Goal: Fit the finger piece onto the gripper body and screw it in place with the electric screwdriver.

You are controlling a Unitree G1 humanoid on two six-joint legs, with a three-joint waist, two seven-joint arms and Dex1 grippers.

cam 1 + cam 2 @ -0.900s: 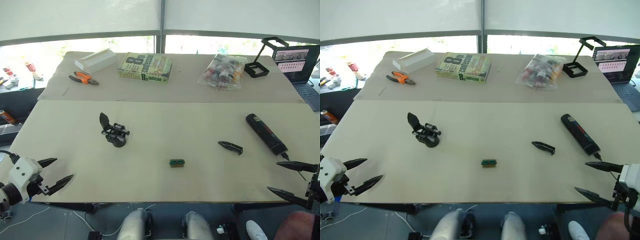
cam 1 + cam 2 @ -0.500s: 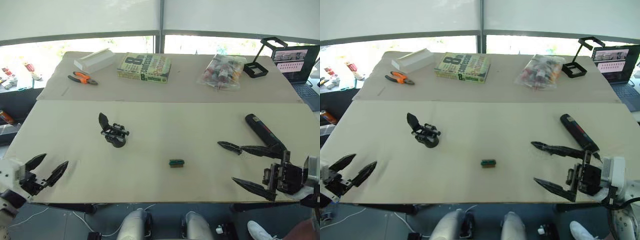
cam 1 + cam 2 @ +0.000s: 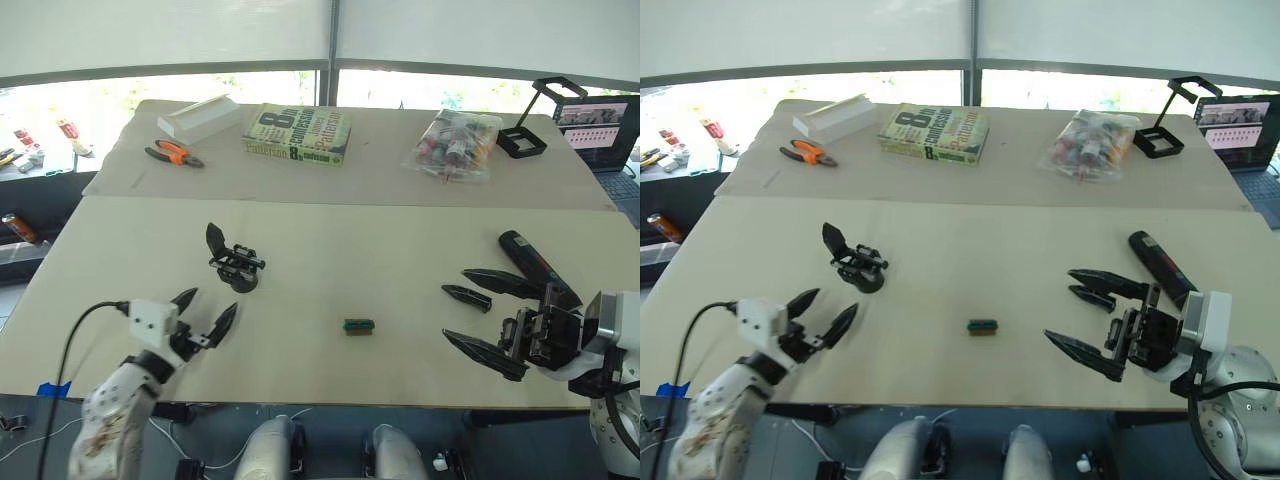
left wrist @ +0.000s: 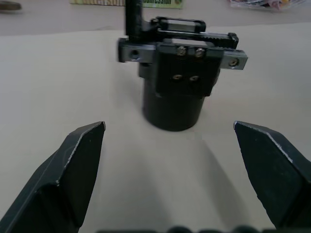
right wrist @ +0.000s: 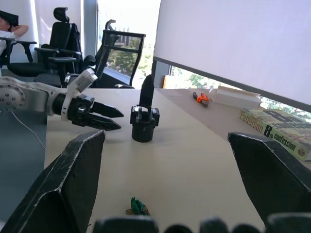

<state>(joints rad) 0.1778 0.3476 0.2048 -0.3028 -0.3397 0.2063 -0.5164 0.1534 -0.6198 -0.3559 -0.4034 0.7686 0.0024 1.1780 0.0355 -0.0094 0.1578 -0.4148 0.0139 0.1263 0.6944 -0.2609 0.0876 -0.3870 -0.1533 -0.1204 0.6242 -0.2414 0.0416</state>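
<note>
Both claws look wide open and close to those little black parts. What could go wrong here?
The open right gripper sits right by the finger piece, which lies close to the electric screwdriver; a claw tip could nudge either one away. The open left gripper hangs near the upright gripper body, which might tip if a finger bumps it.

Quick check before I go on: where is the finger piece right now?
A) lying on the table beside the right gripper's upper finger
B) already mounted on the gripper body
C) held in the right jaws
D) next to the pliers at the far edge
A: the finger piece lies loose on the table, just by the open right gripper, far from the gripper body.
</note>
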